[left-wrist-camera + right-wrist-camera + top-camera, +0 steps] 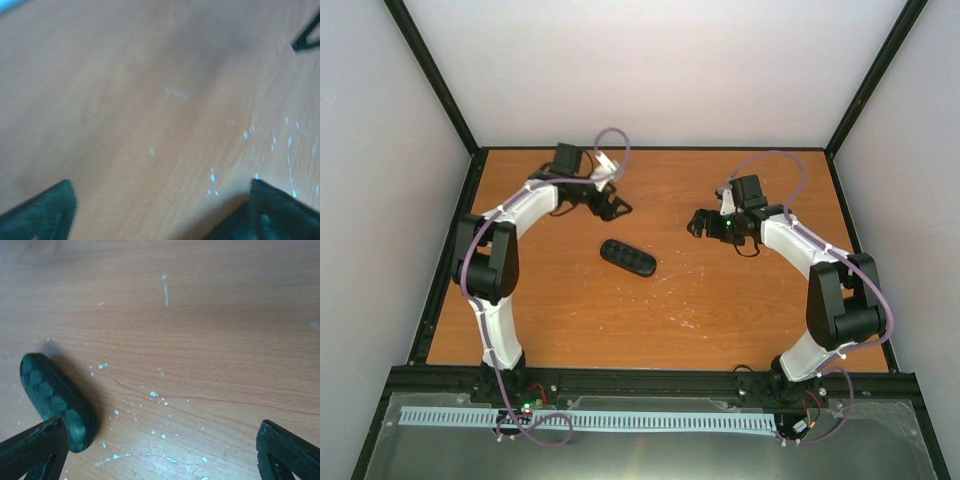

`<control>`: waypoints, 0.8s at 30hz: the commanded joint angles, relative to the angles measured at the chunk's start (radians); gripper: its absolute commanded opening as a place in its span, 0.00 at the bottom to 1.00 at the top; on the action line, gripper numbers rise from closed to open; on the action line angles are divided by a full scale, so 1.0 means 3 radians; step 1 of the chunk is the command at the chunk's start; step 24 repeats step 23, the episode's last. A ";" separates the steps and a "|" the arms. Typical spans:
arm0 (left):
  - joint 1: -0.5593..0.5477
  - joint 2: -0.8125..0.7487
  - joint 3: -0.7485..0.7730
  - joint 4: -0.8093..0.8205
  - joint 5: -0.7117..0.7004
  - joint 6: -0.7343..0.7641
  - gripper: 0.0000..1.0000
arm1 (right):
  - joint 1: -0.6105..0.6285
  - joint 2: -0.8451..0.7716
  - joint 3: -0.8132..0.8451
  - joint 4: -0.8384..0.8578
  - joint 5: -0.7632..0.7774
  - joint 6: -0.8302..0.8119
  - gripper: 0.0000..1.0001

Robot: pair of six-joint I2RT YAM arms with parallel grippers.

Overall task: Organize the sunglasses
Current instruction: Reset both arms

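The sunglasses are out of view in every frame. A black oblong glasses case (628,257) lies shut on the wooden table (720,310), between the two arms. In the right wrist view the case (55,397) sits at the lower left, just beside my right gripper's left finger (35,447). My right gripper (700,225) (160,460) hangs open to the right of the case, with only bare wood between its fingers. My left gripper (610,205) (160,215) is behind the case, also open over bare wood, and its view is blurred.
White scratches mark the wood (160,435) under the right gripper. A dark pointed shape (306,37) shows at the top right of the left wrist view, and a pale blue sliver (10,5) at its top left; I cannot tell what either is. Black frame posts (440,90) and white walls enclose the table.
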 commanded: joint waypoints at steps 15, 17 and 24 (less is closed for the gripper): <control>0.0346 -0.1087 -0.0544 0.0419 0.0422 -0.0660 1.00 | -0.0057 -0.0232 0.0039 -0.0147 0.0768 0.0576 1.00; 0.0347 -0.1115 -0.0598 0.0439 0.0476 -0.0664 1.00 | -0.0057 -0.0254 0.0006 -0.0109 0.0782 0.0656 1.00; 0.0346 -0.1158 -0.0690 0.0502 0.0552 -0.0575 1.00 | -0.0057 -0.0324 -0.0093 -0.0034 0.0776 0.0761 1.00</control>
